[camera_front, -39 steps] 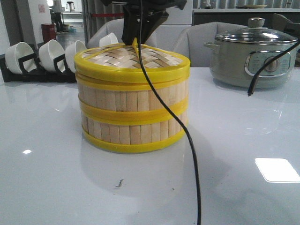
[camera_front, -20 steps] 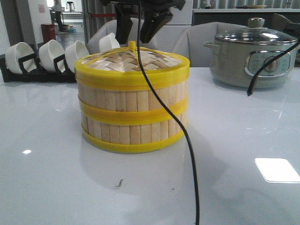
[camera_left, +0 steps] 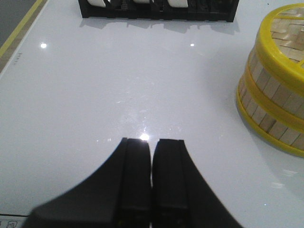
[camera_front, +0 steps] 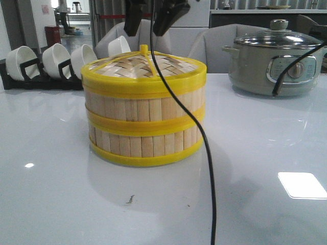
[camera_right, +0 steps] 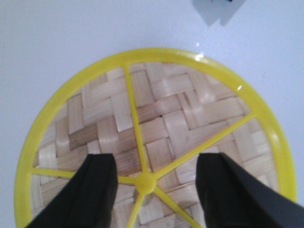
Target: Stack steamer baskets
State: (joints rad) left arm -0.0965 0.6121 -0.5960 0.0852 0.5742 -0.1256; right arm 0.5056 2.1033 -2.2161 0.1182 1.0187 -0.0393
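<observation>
Two steamer baskets stand stacked in the middle of the table, the upper basket (camera_front: 145, 106) on the lower basket (camera_front: 145, 143). A woven bamboo lid (camera_front: 143, 69) with yellow rim and knob (camera_front: 144, 49) sits on top; it fills the right wrist view (camera_right: 156, 133). My right gripper (camera_front: 149, 23) is open and empty, hovering just above the knob (camera_right: 145, 182), one finger on each side. My left gripper (camera_left: 152, 142) is shut and empty over bare table, with the stack (camera_left: 275, 90) off to one side of it.
A black rack of white bowls (camera_front: 48, 64) stands at the back left. A grey electric pot with a glass lid (camera_front: 276, 58) stands at the back right. A black cable (camera_front: 202, 138) hangs in front of the stack.
My right gripper let go of the lid's knob, opened and rose above it. The lid settled flat on the stack.
</observation>
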